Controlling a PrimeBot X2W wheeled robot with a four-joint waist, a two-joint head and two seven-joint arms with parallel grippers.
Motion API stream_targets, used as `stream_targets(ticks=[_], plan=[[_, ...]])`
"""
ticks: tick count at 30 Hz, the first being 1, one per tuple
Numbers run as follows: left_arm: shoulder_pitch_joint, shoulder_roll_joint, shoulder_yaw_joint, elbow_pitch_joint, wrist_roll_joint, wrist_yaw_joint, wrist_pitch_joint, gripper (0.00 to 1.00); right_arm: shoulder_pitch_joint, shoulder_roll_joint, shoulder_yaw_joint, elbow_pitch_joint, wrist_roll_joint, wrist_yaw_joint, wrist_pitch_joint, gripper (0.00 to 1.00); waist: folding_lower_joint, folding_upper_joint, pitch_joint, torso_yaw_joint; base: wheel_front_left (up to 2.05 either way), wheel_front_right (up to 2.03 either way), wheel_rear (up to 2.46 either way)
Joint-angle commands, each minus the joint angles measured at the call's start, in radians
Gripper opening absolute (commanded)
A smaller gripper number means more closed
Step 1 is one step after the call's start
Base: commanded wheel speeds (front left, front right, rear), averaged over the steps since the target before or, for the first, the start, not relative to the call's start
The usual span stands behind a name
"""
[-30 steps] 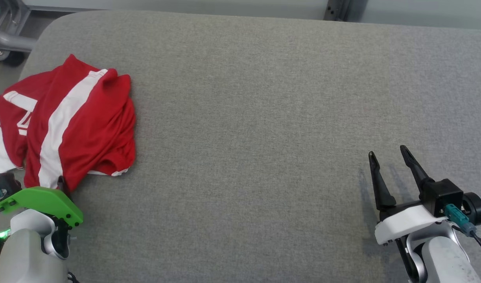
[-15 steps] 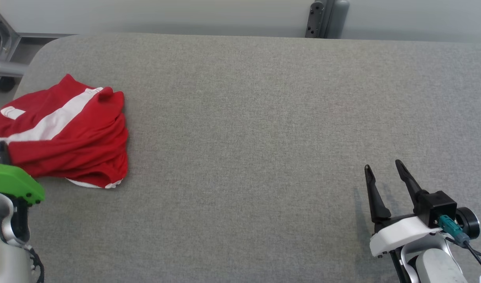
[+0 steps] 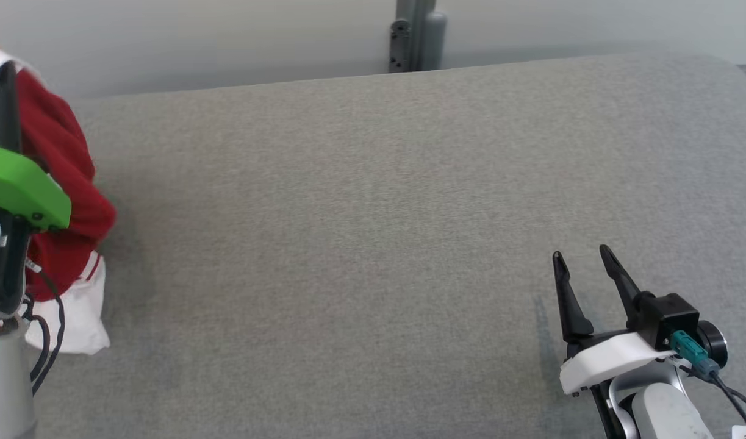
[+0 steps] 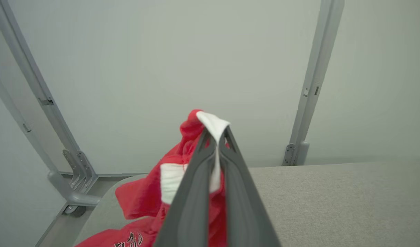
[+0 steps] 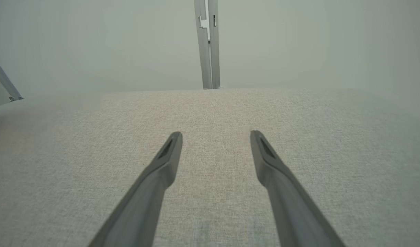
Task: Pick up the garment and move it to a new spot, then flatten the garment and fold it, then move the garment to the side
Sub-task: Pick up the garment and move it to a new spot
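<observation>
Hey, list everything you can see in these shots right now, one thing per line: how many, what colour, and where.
garment: one, red with white panels, bunched and hanging at the table's left end
table: one, grey fabric top, spanning the head view
frame posts: at least two, grey metal, behind the table's far edge
wall: one, pale grey, behind the table
left gripper: one, dark fingers, shut on a white fold of the garment, raised at far left
green cover: one, green, on the left wrist
right gripper: one, dark fingers, open and holding nothing, over the table at lower right
white cover: one, white, on the right wrist
</observation>
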Motion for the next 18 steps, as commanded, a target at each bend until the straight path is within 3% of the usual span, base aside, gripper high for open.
stream_targets(ticks=[1, 9, 18], plan=[[-0.031, -0.002, -0.015, -0.027, -0.013, -0.010, 0.023, 0.00, 0.000, 0.000, -0.002, 0.001, 0.005, 0.000, -0.003, 1.00, 0.0000, 0.0000, 0.009, -0.127, 0.00, 0.00, 0.00], [-0.134, -0.059, -0.150, -0.100, -0.063, -0.040, 0.120, 0.00, -0.010, 0.002, -0.011, 0.003, 0.042, 0.000, -0.003, 1.00, 0.0000, 0.0000, 0.019, -0.280, 0.00, 0.00, 0.00], [-0.125, -0.168, -0.322, -0.054, -0.113, -0.060, 0.086, 0.00, -0.008, 0.002, -0.028, -0.003, 0.061, 0.000, -0.003, 1.00, 0.0000, 0.0000, 0.037, -0.367, 0.00, 0.00, 0.00]])
